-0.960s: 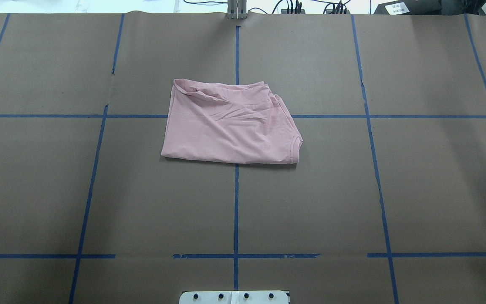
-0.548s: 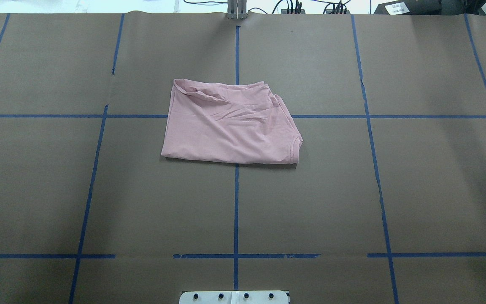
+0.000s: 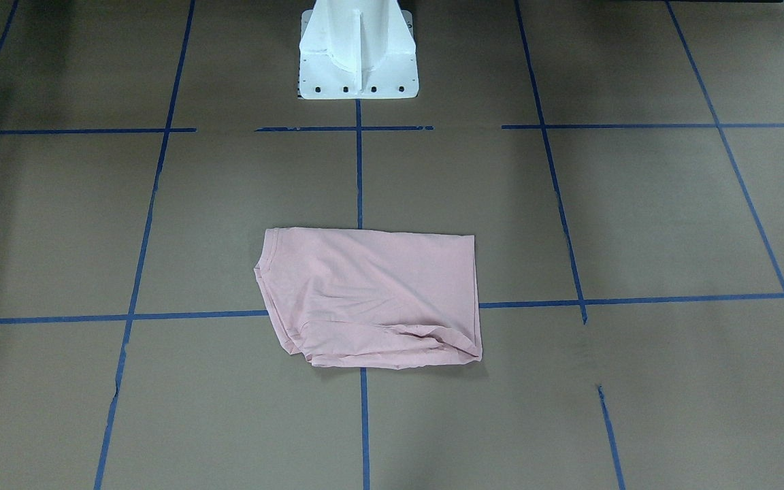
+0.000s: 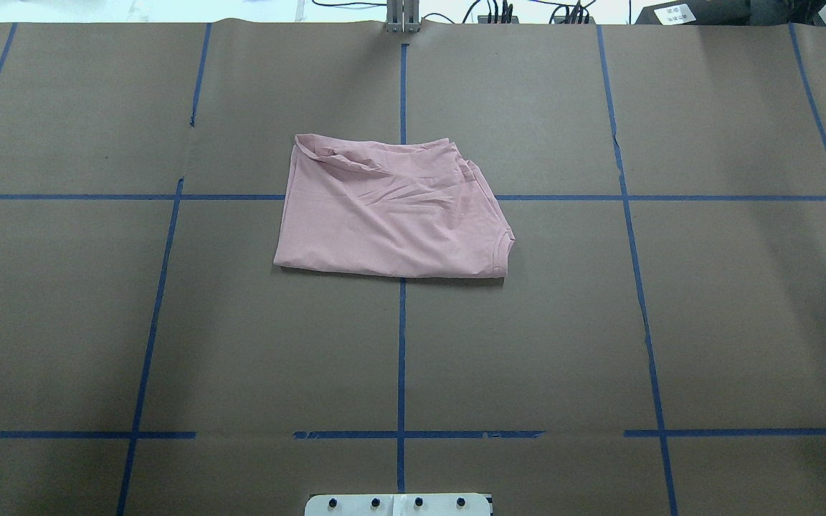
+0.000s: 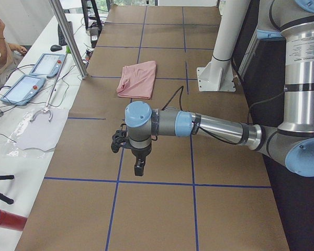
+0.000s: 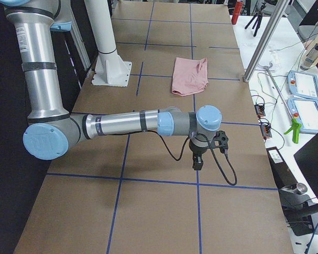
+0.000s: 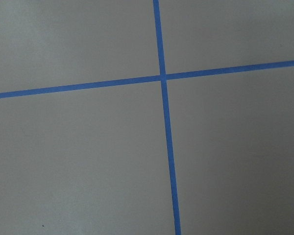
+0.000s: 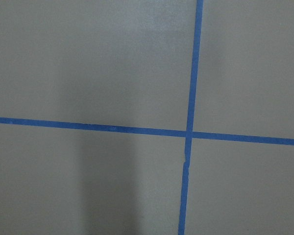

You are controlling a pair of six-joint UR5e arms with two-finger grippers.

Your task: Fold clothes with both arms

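Nothing moved — T-shirt (folded) lies flat.

Even, diffuse indoor light, soft faint shadows, sharp focus, no glare

The table is covered with brown paper and divided into squares by lines of blue tape. A folded pink T-shirt is laid flat near the middle, over a tape crossing. A white base is set at the robot's edge.

Silver tubular arms carry light blue joint caps and black cables.
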